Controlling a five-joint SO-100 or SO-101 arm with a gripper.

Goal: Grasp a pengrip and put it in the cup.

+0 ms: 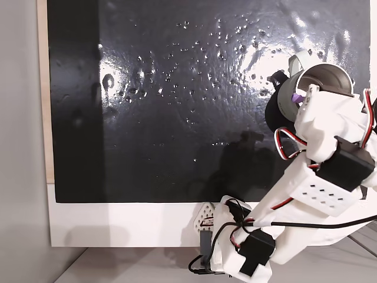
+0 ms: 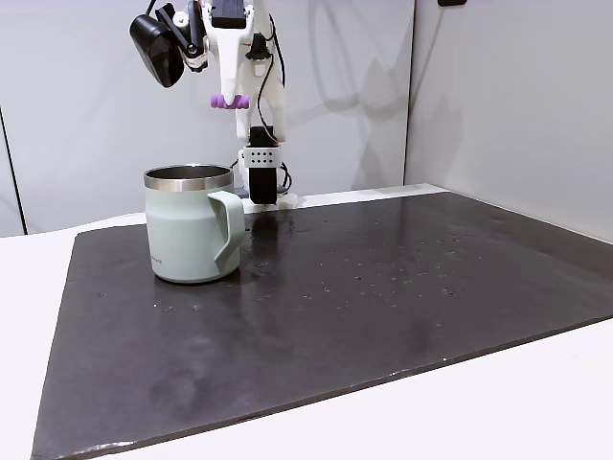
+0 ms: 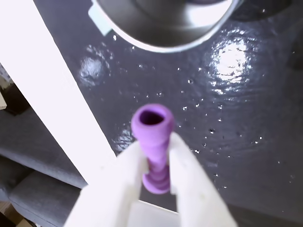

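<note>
The purple ribbed pengrip [image 3: 154,142] is clamped between my white fingers [image 3: 128,179], its hollow end facing the wrist camera. My gripper [image 2: 230,96] is shut on the pengrip [image 2: 230,101] and hangs high above the mat, just right of and behind the cup as a fixed view shows it. The pale green cup [image 2: 192,225] stands upright with its handle to the right. In a fixed view from above, the pengrip [image 1: 298,98] sits beside the steel mouth of the cup [image 1: 324,79]. The cup's rim [image 3: 165,42] crosses the top of the wrist view.
A black shiny mat [image 2: 383,297] covers the white table [image 2: 479,422]. The arm's base [image 1: 247,242] stands at the mat's near edge in a fixed view. A grey wall [image 2: 498,96] lies behind. The mat's wide middle holds only glints of light.
</note>
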